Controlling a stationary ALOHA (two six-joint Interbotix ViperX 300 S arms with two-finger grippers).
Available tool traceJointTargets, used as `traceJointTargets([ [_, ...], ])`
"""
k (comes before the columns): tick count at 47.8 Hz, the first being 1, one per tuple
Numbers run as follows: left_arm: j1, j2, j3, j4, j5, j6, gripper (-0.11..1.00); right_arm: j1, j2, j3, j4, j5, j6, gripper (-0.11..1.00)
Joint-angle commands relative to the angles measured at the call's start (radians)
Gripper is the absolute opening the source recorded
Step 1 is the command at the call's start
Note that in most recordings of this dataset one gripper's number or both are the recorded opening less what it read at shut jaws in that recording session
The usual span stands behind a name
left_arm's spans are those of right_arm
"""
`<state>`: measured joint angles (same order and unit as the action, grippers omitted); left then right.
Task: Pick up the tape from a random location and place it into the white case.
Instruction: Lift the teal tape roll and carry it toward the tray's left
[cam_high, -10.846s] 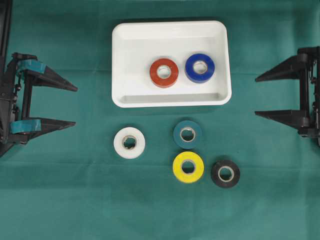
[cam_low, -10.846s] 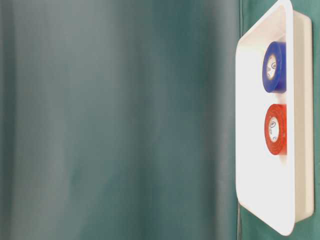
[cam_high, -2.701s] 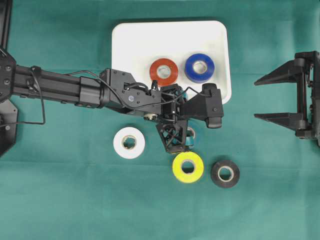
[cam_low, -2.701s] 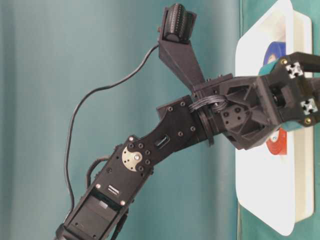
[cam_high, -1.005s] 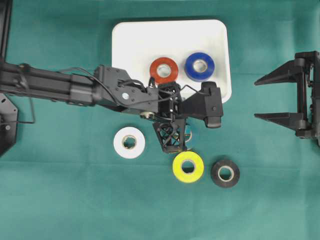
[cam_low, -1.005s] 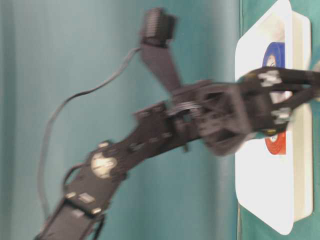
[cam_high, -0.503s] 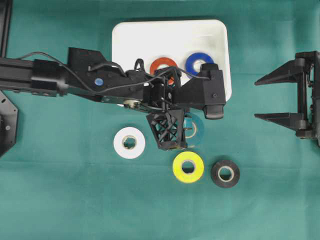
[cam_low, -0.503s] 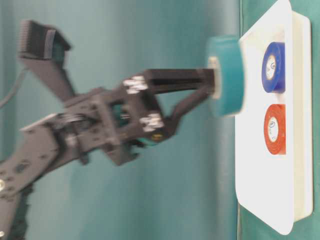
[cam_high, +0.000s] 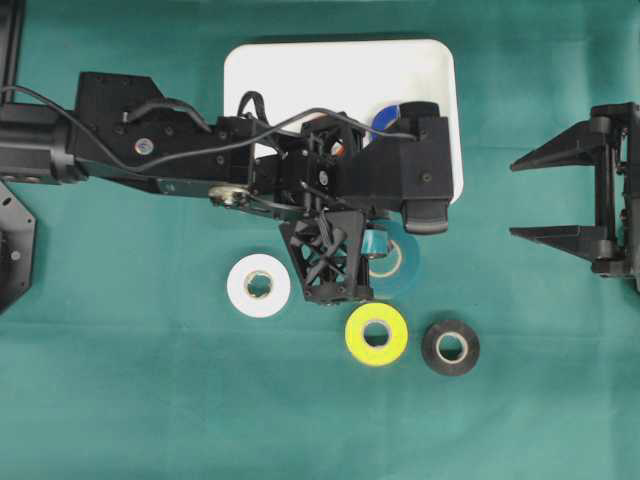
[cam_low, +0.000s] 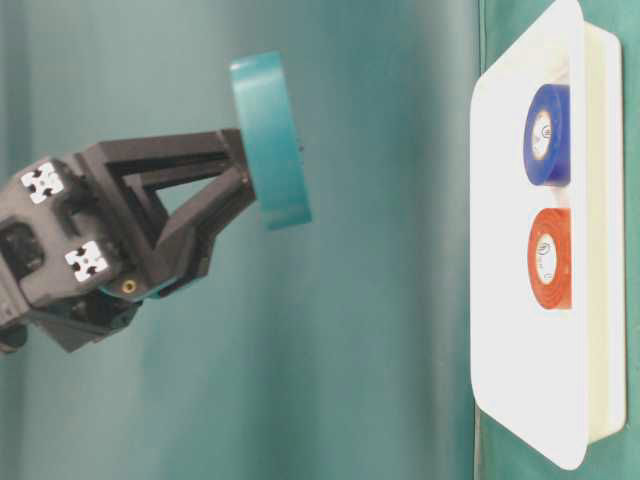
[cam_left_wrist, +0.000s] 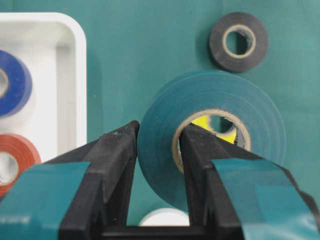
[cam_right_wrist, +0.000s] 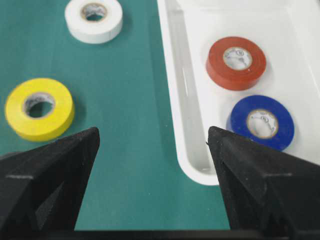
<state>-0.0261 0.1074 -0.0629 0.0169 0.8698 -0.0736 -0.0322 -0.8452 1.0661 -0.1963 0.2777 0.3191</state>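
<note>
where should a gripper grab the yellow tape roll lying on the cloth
The yellow tape roll lies flat with its core hole facing up, so come straight down and pinch one wall: one finger in the hole, one outside. The left gripper holds the teal roll that way.

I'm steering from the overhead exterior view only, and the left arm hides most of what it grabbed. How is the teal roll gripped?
Observer: One finger is outside the teal tape roll, the other through its core; the left gripper pinches the wall.
Operator: Has it cleared the table?
Observer: Yes. The table-level view shows the roll in the air, well away from the white case.
Operator: What's in the case under the arm?
Observer: A red roll and a blue roll, lying flat side by side.
Operator: Right gripper?
Observer: The right gripper is open and empty.
</note>
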Motion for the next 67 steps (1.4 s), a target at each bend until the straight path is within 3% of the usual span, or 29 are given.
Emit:
traceJointTargets([
  [1, -0.002, -0.037, -0.017, 0.003, -0.003, 0.002, 0.21, 0.000, 0.003, -0.012, -0.003, -0.005, -0.002, 0.83],
  [52, 0.002, -0.063, 0.023, 0.002, -0.003, 0.000, 0.21, 0.000, -0.002, -0.017, -0.011, -0.003, 0.002, 0.83],
  [67, -0.025, -0.178, 0.137, 0.002, -0.008, -0.002, 0.21, 0.000, -0.012, -0.018, -0.011, 0.006, 0.008, 0.83],
])
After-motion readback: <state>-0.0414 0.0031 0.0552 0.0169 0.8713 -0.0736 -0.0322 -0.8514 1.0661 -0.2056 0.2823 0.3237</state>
